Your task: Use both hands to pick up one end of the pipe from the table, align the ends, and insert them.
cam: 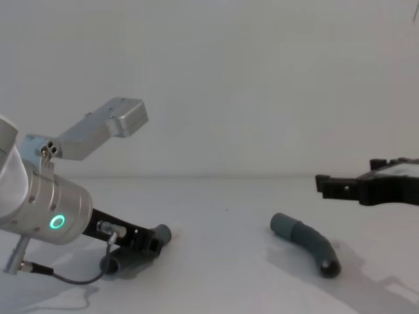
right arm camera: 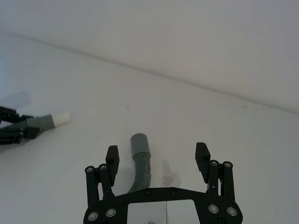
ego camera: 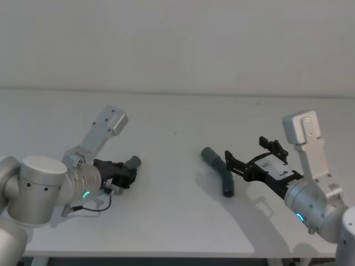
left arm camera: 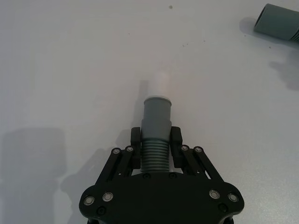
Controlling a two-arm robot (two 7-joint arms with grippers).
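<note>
Pipe piece point(left arm camera: 156, 123) clamped in left end effector point(left arm camera: 156, 139), right end effector point(right arm camera: 158, 156) spread wide near second piece point(cam: 306, 243), white table point(ego camera: 177, 221), pale wall point(ego camera: 177, 44)

left pipe piece point(ego camera: 133, 162), right pipe piece point(ego camera: 220, 170), apart across table point(ego camera: 177, 122)

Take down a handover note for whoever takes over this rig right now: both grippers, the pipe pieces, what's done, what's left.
Black plastic left gripper: shut on the ribbed body of the first pipe piece, dark grey and curved, low at the white table; its smooth cuff sticks out past the fingers.
Black right gripper: open, hovering above the second pipe piece, dark grey and ribbed, which lies ungripped on the table.
Done: first piece grasped.
Left: grasp the second piece, lift, align the ends, insert.
</note>
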